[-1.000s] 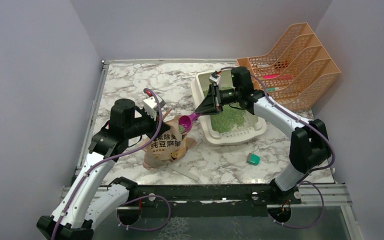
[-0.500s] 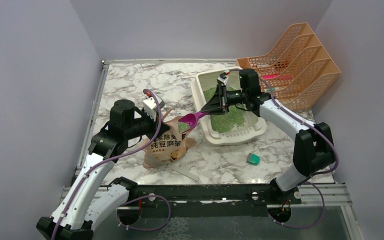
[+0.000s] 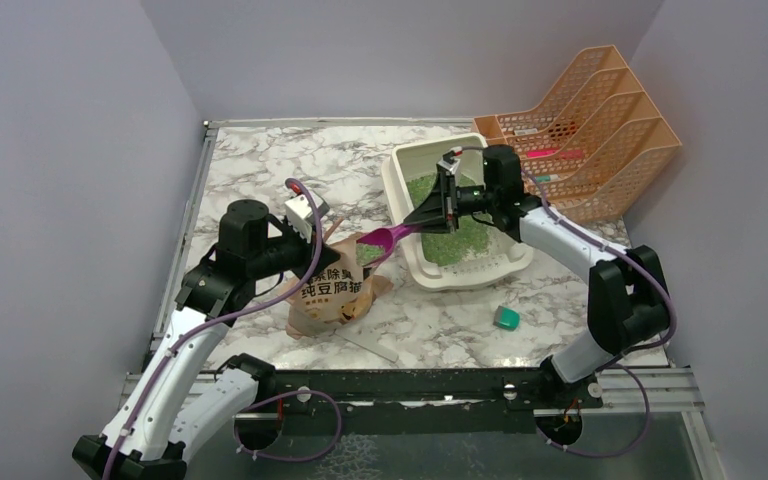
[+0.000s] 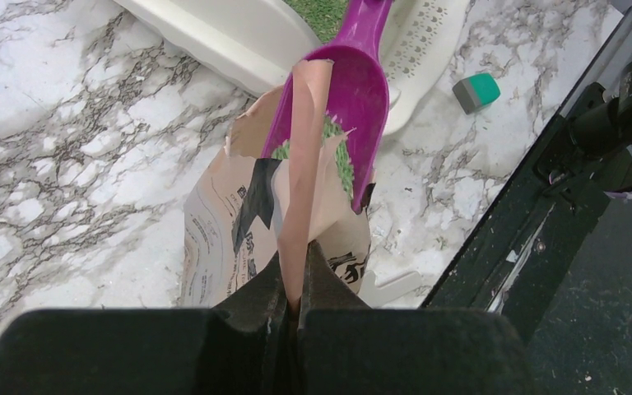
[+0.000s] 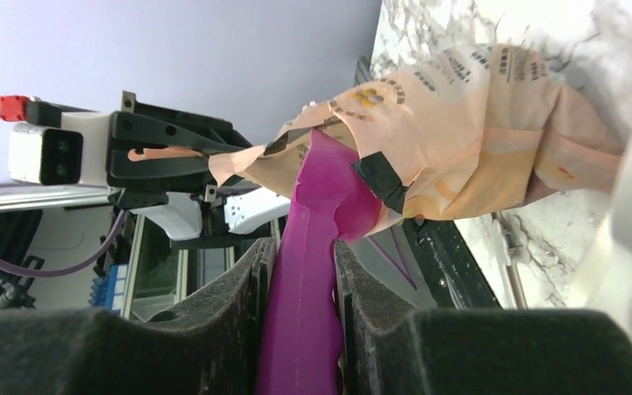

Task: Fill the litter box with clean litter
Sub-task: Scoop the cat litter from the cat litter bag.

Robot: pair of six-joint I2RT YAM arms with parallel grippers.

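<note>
On the marble surface (image 3: 260,170), right of centre, the box (image 3: 465,277) is sitting with green litter (image 3: 457,240) lying inside it. I am pinching the torn top edge of the bag (image 4: 222,239) in my left hand (image 4: 294,276), clamped tight. My right hand (image 5: 300,255) is gripping the scoop (image 4: 362,82) by its handle; the bowl, carrying litter, is sitting at the bag mouth.

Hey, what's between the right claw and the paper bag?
The magenta scoop: the right claw grips its handle and its bowl, holding green litter, sits at the mouth of the paper bag. The top view shows it.
</note>
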